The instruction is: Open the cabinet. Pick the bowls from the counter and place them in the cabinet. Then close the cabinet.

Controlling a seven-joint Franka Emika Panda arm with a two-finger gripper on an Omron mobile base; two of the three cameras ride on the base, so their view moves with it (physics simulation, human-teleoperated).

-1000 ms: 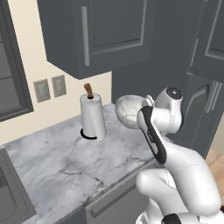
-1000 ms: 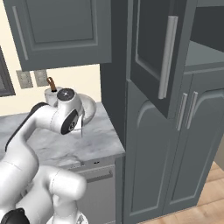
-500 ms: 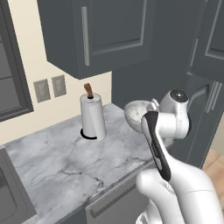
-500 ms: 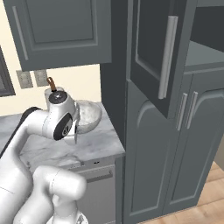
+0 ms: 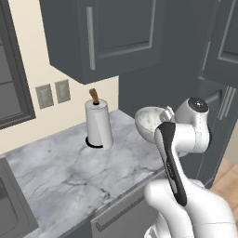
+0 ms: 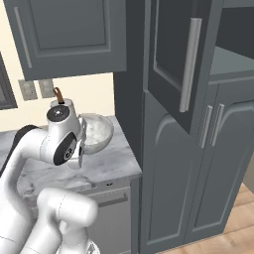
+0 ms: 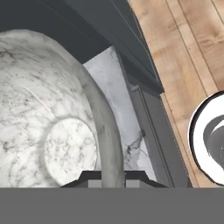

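A white-grey marbled bowl (image 5: 149, 120) hangs above the right end of the counter (image 5: 69, 162), tilted toward the camera. My gripper (image 5: 166, 115) is shut on its rim, seen up close in the hand view with the rim (image 7: 107, 144) running down between the fingertips of the gripper (image 7: 110, 177). From the right base view the bowl (image 6: 97, 133) sits just right of the hand, with the gripper (image 6: 83, 138) at its edge. The cabinet (image 6: 173, 54) stands to the right with its left door swung open, and its grey shelf (image 6: 233, 59) is bare.
A white paper-towel roll (image 5: 98, 123) stands at the back of the counter, left of the bowl. A grey wall cabinet (image 5: 116, 37) hangs above it. Arched lower doors (image 6: 218, 163) sit under the open compartment. Wooden floor (image 7: 183, 52) lies beyond the counter's edge.
The hand has swung to the right with the marbled bowl, away from the paper-towel roll and toward the tall unit. The bowl now shows clear of the arm in the right base view.
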